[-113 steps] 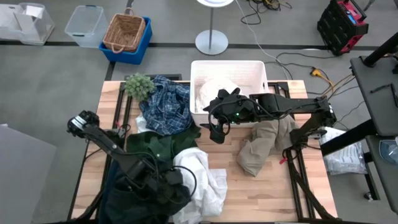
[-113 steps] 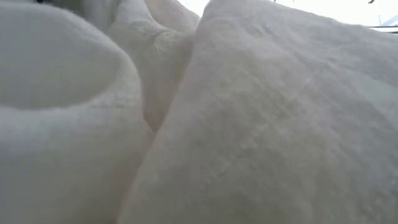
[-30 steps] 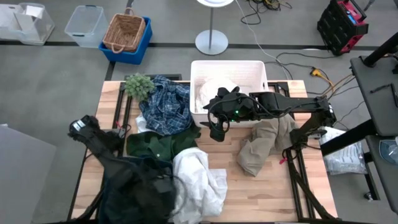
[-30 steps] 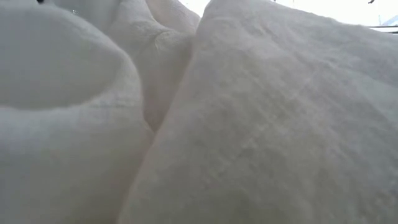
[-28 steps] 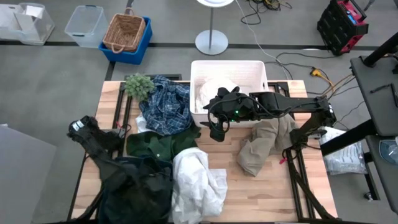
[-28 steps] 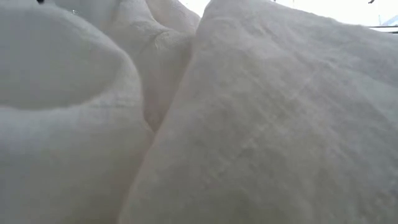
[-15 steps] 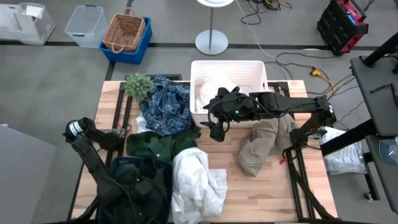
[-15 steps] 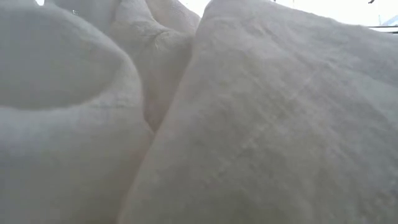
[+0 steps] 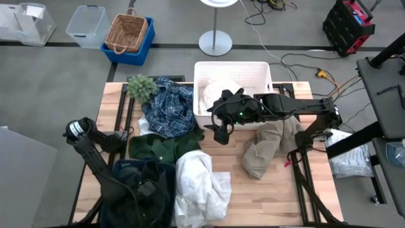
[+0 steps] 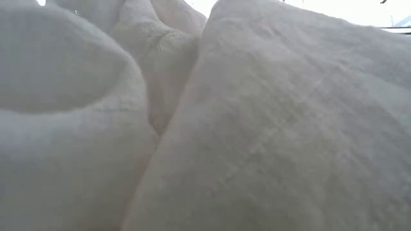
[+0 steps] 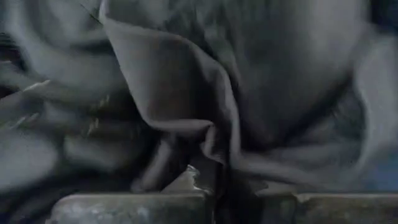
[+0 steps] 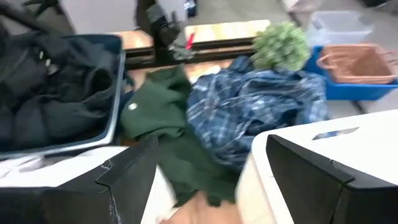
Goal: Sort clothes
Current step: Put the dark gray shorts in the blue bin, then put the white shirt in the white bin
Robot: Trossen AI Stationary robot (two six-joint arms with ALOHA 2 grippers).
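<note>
Several soft garments are lying spread over the wooden worktop (image 9: pixel 278 190). At the left, the left tool (image 9: pixel 147 188) is sinking into the dark grey fabric heap (image 9: pixel 136 190) inside a navy bin; the left wrist view is showing a grey fold (image 11: pixel 186 106) pinched between its fingers, probably being deposited there. Beside it are lying a dark green shirt (image 9: pixel 158 147), a blue-and-white plaid shirt (image 9: pixel 169 109) and a crumpled white cloth (image 9: pixel 201 183). The right tool (image 9: pixel 219 134) is hanging spread apart, empty, beside the white rectangular plastic bin (image 9: pixel 233 71), seemingly waiting to the left of the khaki tan trousers (image 9: pixel 266 149).
</note>
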